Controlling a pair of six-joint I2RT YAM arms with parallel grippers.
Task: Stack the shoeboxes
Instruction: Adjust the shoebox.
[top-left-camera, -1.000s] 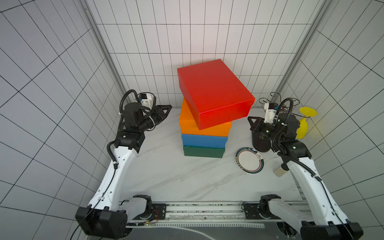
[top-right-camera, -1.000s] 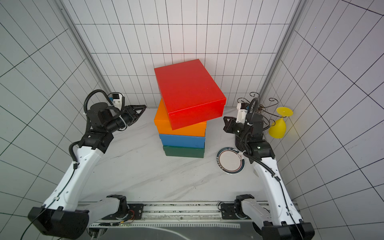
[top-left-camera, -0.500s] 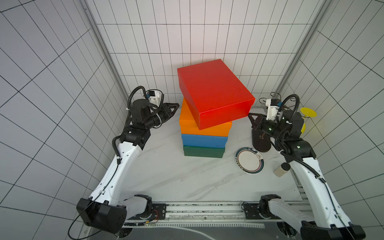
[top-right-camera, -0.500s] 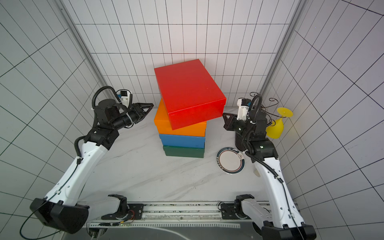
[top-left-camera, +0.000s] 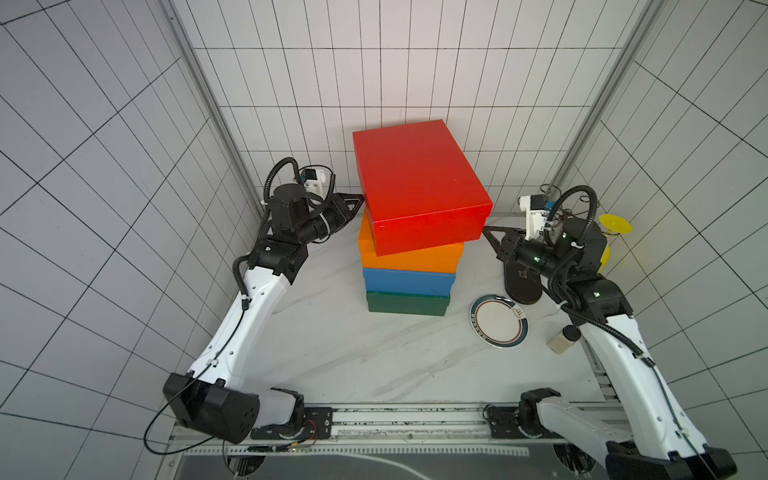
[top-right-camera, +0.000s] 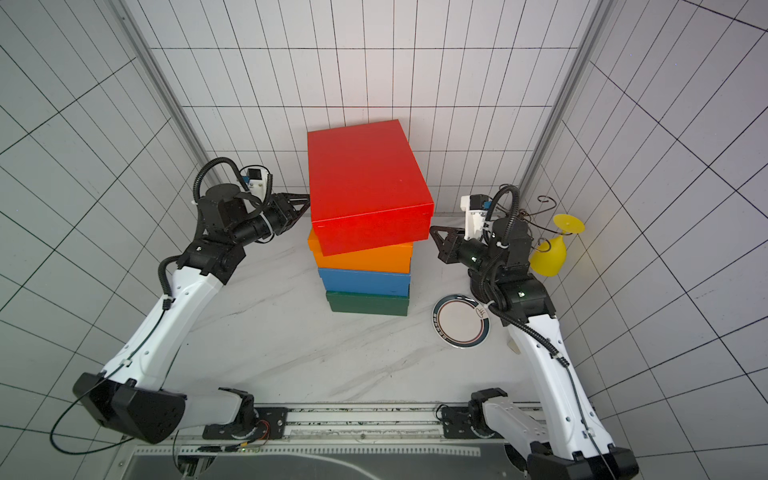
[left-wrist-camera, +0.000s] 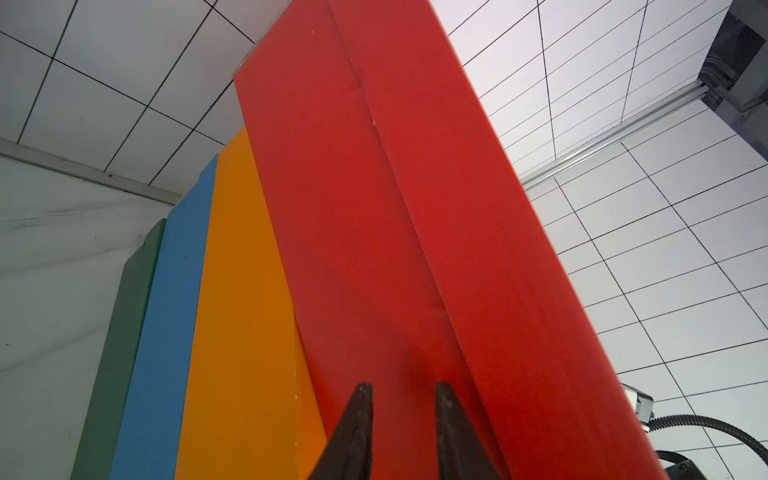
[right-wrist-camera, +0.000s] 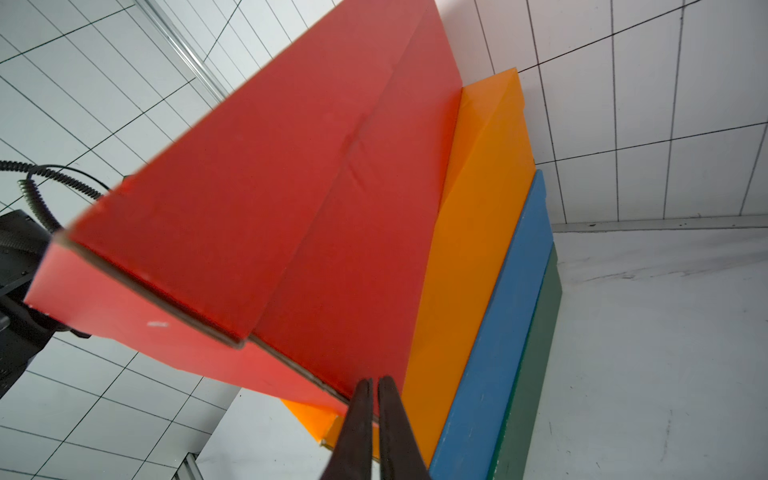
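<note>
**Four-high stack, top box skewed**

Stacked mid-table (top-left-camera: 332, 353), toward the far wall. Bottom to top: green box (top-left-camera: 407, 305), blue box (top-left-camera: 407, 283), orange box (top-left-camera: 411, 259), red box (top-left-camera: 415, 183). Near edges of the lower three roughly flush. Red box twisted on the orange box, near right corner overhanging to the right.

Left side: left gripper (top-left-camera: 360, 198) level with the red box, tips at its left side wall. Touching or just short, cannot tell. Fingers (left-wrist-camera: 359, 415) a small gap apart, nothing between.

Right side: right gripper (top-left-camera: 485, 230) closed to a sliver and empty. Tips right by the lower edge of the overhanging near right corner.

Open room:
- **Near and left of the stack:** wide bare marble.
- **Right of the stack:** tighter.
  - plate (top-left-camera: 474, 328) near the green box's near right corner, apart from it
  - black sandal (top-left-camera: 519, 286) just beyond the plate, under the right wrist
  - small jar (top-left-camera: 563, 338) right of the plate
  - yellow glass (top-right-camera: 548, 257) by the right wall
- **Between stack and far wall:** only a narrow strip.
</note>
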